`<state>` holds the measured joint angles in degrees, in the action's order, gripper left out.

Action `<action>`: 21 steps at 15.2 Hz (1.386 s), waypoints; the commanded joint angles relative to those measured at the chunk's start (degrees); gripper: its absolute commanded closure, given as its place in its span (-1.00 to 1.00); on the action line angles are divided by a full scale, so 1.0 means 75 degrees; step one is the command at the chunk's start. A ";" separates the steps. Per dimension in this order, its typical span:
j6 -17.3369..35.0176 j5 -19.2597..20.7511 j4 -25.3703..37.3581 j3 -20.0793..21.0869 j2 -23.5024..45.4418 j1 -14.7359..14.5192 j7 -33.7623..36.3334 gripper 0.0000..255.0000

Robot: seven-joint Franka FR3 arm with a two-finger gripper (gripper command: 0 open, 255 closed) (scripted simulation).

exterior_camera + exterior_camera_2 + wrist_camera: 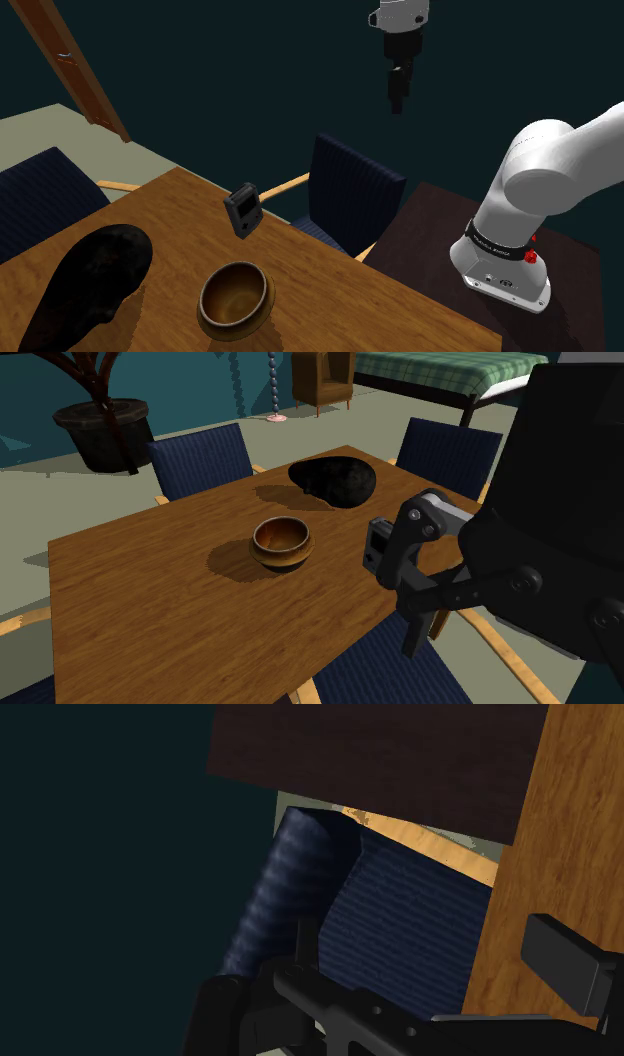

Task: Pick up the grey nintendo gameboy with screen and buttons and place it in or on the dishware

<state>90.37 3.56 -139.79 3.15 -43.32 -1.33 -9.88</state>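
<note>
Gameboy (243,210), dark grey, is tipped up on the wooden table (330,290), I think on its lower corner. It's just past the brown bowl (236,298), not touching it, close to the far edge. Behind that there's a blue chair (355,195). Way up and further back hangs the gripper (397,105), fingers spread with nothing in them.

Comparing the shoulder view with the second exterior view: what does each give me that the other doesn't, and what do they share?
The shoulder view adds the dark stand, the white arm mounted on it and a wooden door. The second exterior view adds a potted plant, a green plaid bed and a brown armchair. Both show the wooden table, the brown bowl, the grey gameboy standing on the table, a black lump, navy chairs and the hand.
</note>
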 commanded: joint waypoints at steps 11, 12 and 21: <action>0.2076 -0.0118 0.0744 0.0122 0.2609 -0.0588 -0.1054 -1.00; 0.2243 -0.0129 0.0862 0.0147 0.2873 -0.0643 -0.1157 -1.00; 0.3384 -0.0178 0.2221 0.0474 0.5191 -0.1096 -0.2039 -1.00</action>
<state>114.92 2.20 -124.66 6.36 -6.56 -9.17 -24.45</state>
